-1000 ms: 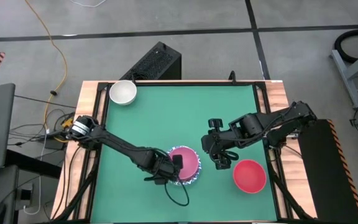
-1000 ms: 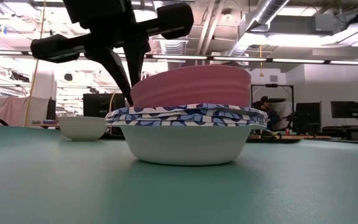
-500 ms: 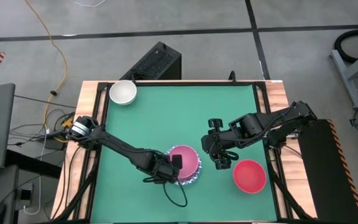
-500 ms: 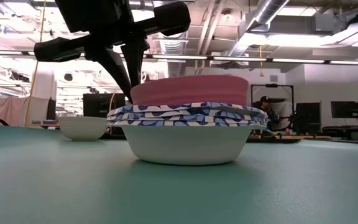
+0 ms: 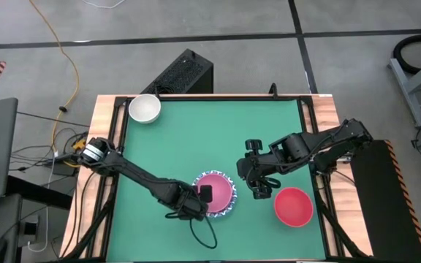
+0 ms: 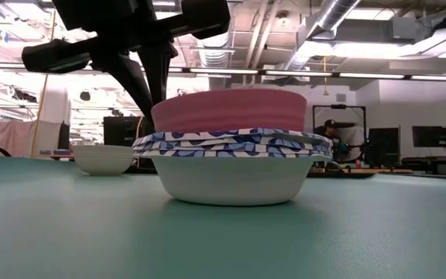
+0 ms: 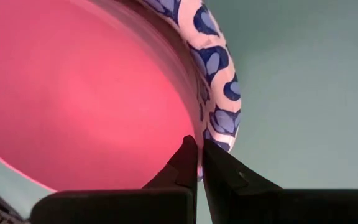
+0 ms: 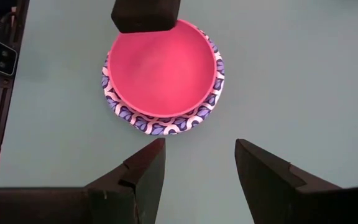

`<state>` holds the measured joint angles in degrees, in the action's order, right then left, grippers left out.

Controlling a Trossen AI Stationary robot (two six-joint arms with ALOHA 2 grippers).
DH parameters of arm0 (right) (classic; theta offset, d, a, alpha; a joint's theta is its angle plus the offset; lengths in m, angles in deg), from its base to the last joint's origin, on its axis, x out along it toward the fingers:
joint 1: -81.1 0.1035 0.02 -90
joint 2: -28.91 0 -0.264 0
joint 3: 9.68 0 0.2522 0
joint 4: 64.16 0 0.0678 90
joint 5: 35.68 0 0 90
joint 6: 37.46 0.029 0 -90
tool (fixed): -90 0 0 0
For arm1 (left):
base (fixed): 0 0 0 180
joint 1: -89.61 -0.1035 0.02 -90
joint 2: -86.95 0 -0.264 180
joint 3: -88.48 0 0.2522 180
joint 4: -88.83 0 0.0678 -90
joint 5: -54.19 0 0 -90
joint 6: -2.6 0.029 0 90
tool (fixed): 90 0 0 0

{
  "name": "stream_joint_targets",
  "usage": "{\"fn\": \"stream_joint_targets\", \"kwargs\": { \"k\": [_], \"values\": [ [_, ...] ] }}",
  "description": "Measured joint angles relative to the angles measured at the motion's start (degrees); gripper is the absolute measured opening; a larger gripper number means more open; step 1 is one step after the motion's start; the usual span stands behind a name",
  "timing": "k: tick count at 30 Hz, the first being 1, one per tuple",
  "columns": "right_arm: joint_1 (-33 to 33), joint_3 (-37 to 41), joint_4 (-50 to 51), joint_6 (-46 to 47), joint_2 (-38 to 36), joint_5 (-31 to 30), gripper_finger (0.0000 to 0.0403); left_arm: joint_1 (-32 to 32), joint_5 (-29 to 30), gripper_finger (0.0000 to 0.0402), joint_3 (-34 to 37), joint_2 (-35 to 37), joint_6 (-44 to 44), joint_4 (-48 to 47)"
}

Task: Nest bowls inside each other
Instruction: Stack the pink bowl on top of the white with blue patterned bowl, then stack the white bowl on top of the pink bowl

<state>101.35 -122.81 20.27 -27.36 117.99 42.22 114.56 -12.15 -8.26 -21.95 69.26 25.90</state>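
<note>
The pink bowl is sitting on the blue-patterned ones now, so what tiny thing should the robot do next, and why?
Probably open the left gripper and let go. It is shut on the rim of the pink bowl, which already sits in the stack of blue-rimmed bowls. The red bowl and cream bowl still stand alone, and the open right gripper waits nearby.

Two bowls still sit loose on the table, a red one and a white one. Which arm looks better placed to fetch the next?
Probably the right. Its gripper hangs open beside the red bowl, while the left gripper is shut on the pink bowl atop the stack, far from the white bowl.
</note>
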Motion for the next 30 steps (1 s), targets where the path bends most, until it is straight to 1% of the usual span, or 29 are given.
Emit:
{"fn": "stream_joint_targets", "kwargs": {
  "k": [6, 8, 11, 17, 21, 25, 30],
  "values": [
    [0.0, 0.0, 0.0, 0.1, 0.0, 0.0, 0.0217, 0.2, 2.5, 0.0001, 0.0, 0.0, -0.8, -0.1],
    [0.0, 0.0, 0.0, 0.4, 0.0, 0.0, 0.0217, 0.2, 2.9, 0.0009, 0.0, 0.0, -2.0, -0.2],
    [0.0, 0.0, 0.0, 0.7, 0.1, 0.0, 0.0217, 0.1, 3.0, 0.0035, 0.0, 0.0, -3.5, -0.5],
    [0.0, 0.0, 0.0, 0.8, 0.1, 0.0, 0.0217, 0.4, 2.4, 0.0101, 0.0, 0.0, -4.1, -0.6],
    [0.0, 0.0, 0.0, 1.0, 0.1, 0.0, 0.0217, 0.6, 2.8, 0.0127, -0.1, 0.0, -4.6, -0.8],
    [0.0, 0.0, 0.0, 1.0, 0.1, 0.0, 0.0217, 0.7, 2.7, 0.0134, -3.6, 0.0, -9.8, -5.0],
    [0.0, 0.0, -0.8, 1.0, 0.1, 0.0, 0.0217, 0.6, 0.2, 0.0135, -12.1, 0.0, -21.0, -14.4]
  ]
}}
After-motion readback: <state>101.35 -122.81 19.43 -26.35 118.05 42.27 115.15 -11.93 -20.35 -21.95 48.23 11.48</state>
